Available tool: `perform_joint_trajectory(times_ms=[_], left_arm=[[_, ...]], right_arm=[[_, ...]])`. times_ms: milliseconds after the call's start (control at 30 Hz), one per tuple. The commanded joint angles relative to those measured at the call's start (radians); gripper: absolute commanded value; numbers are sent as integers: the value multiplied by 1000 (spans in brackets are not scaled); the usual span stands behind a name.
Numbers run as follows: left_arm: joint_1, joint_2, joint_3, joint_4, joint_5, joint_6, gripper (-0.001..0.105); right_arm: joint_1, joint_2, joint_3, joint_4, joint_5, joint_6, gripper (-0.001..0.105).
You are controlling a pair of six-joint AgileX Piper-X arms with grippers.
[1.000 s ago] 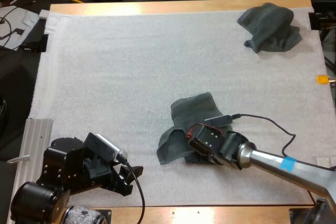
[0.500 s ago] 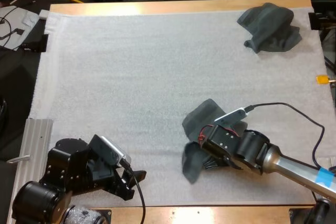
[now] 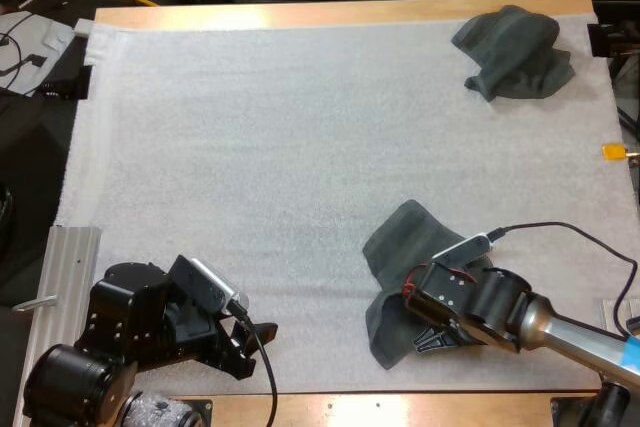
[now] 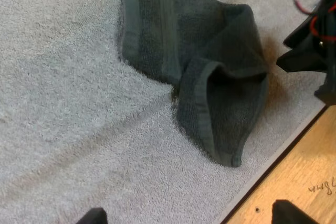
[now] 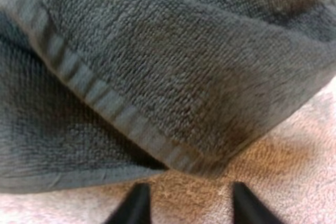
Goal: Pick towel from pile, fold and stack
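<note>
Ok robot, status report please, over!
Left gripper open, right gripper open. Right one at edge of near towel. Other towel far right. Nothing blocking.

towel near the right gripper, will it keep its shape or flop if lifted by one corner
Likely floppy: the towel lies in soft folds with a flap doubled over. Its looped pile looks grippy, so it probably won't slip when pinched. Pushed on the mat, it would likely bunch, not slide.
</note>
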Motion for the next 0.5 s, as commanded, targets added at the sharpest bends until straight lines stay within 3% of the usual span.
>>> perform_joint_trajectory(times_ms=[0,267,400,467], left_arm=[[-1,5,2,-11,9,2,61],[-2,5,7,-22,11,5,61],[0,2,-4,-9,8,1,61],[-2,-4,-4,-7,9,2,61]], right_arm=[[2,-49,-18,17,12,17,65],[0,-182,-36,31,83,74,63],[-101,-164,-30,-6,79,80,58],[-192,-162,-23,-58,29,64,56]])
